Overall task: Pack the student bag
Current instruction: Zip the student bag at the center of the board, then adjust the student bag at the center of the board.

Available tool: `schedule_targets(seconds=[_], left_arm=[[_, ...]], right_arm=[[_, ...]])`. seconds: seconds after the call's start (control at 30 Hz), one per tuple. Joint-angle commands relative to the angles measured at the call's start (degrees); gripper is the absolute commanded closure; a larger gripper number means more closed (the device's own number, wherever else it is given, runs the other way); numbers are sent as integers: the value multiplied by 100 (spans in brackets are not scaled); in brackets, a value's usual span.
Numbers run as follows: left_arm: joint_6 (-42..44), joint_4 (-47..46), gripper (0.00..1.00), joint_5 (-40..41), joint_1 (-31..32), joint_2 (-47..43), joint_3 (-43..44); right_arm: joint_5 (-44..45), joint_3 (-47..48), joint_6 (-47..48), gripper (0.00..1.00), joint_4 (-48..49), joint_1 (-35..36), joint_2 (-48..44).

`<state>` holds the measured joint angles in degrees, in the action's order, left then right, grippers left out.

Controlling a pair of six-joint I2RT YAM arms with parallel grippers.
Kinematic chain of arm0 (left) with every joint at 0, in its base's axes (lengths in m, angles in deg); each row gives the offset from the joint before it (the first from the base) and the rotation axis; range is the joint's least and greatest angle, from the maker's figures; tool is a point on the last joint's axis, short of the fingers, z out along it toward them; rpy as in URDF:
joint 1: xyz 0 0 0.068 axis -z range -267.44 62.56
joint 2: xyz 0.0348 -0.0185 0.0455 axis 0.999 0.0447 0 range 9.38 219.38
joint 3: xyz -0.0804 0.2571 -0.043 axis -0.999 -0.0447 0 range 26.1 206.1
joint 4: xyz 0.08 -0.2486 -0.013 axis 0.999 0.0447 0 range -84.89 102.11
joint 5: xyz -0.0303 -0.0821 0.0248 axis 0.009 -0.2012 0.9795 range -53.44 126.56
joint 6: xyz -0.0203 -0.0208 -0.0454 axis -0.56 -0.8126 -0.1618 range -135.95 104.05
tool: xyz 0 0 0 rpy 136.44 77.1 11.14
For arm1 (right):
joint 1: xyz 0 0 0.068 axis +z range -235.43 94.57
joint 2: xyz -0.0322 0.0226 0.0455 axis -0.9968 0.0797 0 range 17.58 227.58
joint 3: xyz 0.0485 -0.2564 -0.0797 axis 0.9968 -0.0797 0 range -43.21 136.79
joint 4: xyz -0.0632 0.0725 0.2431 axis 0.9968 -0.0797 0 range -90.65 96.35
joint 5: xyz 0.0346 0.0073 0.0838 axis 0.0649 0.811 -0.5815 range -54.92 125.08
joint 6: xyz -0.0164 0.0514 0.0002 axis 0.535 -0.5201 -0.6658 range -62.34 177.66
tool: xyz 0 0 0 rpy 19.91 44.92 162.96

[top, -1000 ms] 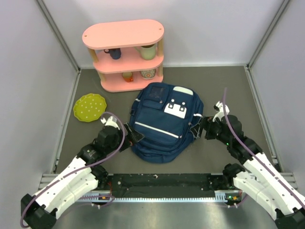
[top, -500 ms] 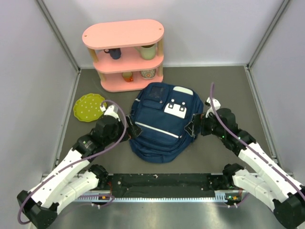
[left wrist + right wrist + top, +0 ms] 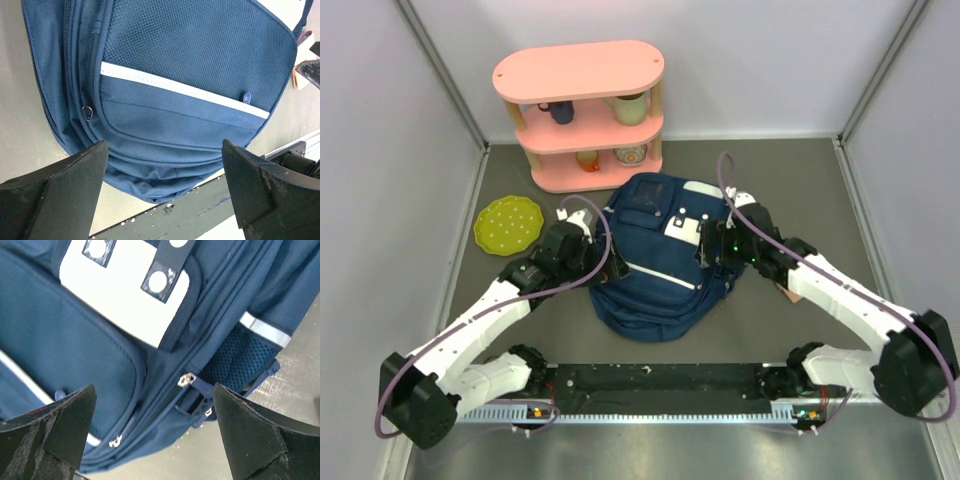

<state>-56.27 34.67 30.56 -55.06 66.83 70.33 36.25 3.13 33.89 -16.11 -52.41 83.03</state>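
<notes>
The student bag (image 3: 660, 262), a large navy blue backpack of soft woven fabric, lies flat on its back in the middle of the matte grey table (image 3: 790, 180), its rounded bottom end towards the near edge. The left gripper (image 3: 607, 268) is at the bag's left flank and the right gripper (image 3: 708, 250) at its right flank, so the bag lies between the two. In the left wrist view the left gripper (image 3: 162, 187) has its black wedge-shaped fingers spread wide, holding nothing, and between them show the mesh-textured front pocket (image 3: 200, 45), a thin white stripe (image 3: 180, 87) and a small metal ring pull (image 3: 88, 113) on the curved zip line. In the right wrist view the right gripper (image 3: 155, 432) also stands wide apart and empty over the bag (image 3: 75, 355), above a smooth white rectangular patch (image 3: 120, 295) with dark buckle tabs and a silver zip pull (image 3: 187, 379) beside a dark mesh side pocket (image 3: 240, 355). Whether either gripper touches the fabric cannot be told. Far of the bag stands a pink oval three-tier shelf (image 3: 578, 72) bearing cups, and to the far left lies a round lime-green dotted plate (image 3: 508, 222).
</notes>
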Motion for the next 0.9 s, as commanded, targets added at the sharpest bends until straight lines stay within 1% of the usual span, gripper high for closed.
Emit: schedule_targets(seconds=[0.0, 0.07, 0.1, 0.17, 0.2, 0.23, 0.27, 0.33, 0.43, 0.5, 0.57, 0.6, 0.63, 0.67, 0.7, 0.73, 0.77, 0.8, 0.83, 0.87], left_arm=[[-222, -346, 1, -121, -100, -260, -378], [-424, -354, 1, -51, -109, -593, -581], [-485, -363, 1, -59, -109, -725, -756], [-679, -328, 1, -7, -109, -1095, -906], [-740, -337, 1, 2, -109, -1209, -1064], [-837, -328, 1, 2, -109, -1384, -1135], [-890, -311, 1, -6, -109, -1447, -1197], [-1004, -250, 1, -24, -109, -1569, -1346], [-1197, -258, 1, -155, -109, -1745, -1566], [-1399, -582, 1, -409, -109, -1834, -1846], [-1540, -907, 3, -682, -109, -1913, -2205], [-1680, -1248, 4, -744, -109, -1922, -2330], [-1751, -1486, 5, -797, -109, -1904, -2444], [-1804, -1688, 8, -850, -109, -1878, -2654], [-1926, -2047, 10, -920, -109, -1791, -2743], [-1971, -2199, 12, -938, -109, -1720, -2814], [-2006, -2331, 17, -938, -109, -1641, -2901], [-2059, -2480, 25, -895, -109, -1467, -2937], [-2068, -2673, 35, -851, -109, -1360, -2946], [-2042, -2762, 42, -789, -118, -1264, -2885]], right_arm=[[577, 752, -400, 2, 198, -162, 468], [569, 823, -453, 1, 277, -426, 574], [438, 893, -523, 1, 329, -802, 600], [140, 972, -681, 1, 400, -1225, 749], [60, 1060, -725, 1, 417, -1584, 819], [-72, 1104, -769, 1, 531, -1736, 1055], [-430, 1148, -761, 1, 610, -1841, 1179], [-503, 1359, -726, 1, 699, -2035, 1617], [-618, 1640, -690, 1, 900, -2176, 2032], [-837, 1790, -725, 1, 997, -2255, 2410], [-934, 1816, -778, 5, 1242, -2378, 2778], [-1013, 1799, -874, 7, 1357, -2440, 2902], [-1161, 1790, -910, 16, 1436, -2492, 3008], [-1406, 1703, -954, 23, 1585, -2615, 3078], [-1470, 1624, -1041, 28, 1682, -2642, 3157], [-1549, 1536, -1077, 35, 1770, -2677, 3167], [-1793, 1352, -1095, 40, 1876, -2712, 3167], [-1874, 1246, -1130, 51, 2068, -2713, 3106], [-1953, 1141, -1156, 58, 2166, -2704, 3044], [-2093, 870, -1200, 67, 2201, -2713, 2992]])
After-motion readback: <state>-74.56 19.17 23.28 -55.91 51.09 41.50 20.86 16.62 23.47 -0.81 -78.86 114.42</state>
